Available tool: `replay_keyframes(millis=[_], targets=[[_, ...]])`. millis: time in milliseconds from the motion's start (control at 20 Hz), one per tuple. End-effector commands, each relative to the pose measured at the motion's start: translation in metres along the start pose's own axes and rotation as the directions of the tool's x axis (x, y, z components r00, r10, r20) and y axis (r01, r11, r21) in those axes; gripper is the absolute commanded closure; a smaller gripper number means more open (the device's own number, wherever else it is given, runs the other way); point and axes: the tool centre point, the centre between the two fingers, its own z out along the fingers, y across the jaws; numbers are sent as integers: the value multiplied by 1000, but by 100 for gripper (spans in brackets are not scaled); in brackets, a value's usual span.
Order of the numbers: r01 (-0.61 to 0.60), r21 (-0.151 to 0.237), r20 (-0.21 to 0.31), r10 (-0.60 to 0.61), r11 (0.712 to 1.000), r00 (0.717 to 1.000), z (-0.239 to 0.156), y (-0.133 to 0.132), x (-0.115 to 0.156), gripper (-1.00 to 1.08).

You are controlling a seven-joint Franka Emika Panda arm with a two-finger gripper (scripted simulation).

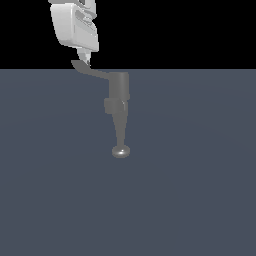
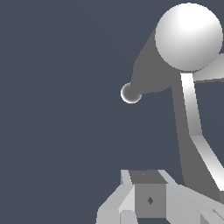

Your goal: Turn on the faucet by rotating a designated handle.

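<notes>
Just beneath the claw (image 1: 85, 61) (grip state unclear) lies the handle (image 1: 90, 71) tip, seemingly touching

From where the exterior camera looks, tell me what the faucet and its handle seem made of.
The faucet looks like grey metal, mostly matte, though this is a render. Its spout's round knob shows a bright highlight, suggesting polish. The handle looks like the same dull grey metal, thin and flat, with no gloss visible.

One faucet (image 1: 119, 102) at the frame's centre, with one handle (image 1: 90, 72) and one spout knob (image 1: 120, 151); one gripper (image 1: 85, 61) at upper left
</notes>
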Motion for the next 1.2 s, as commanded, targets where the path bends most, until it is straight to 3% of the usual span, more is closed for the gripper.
replay_keyframes(millis=[0,1150], targets=[[0,0,0,0,1000,1000,0,0,0,108],[-1,0,0,1,1000,1000,0,68,2,108]])
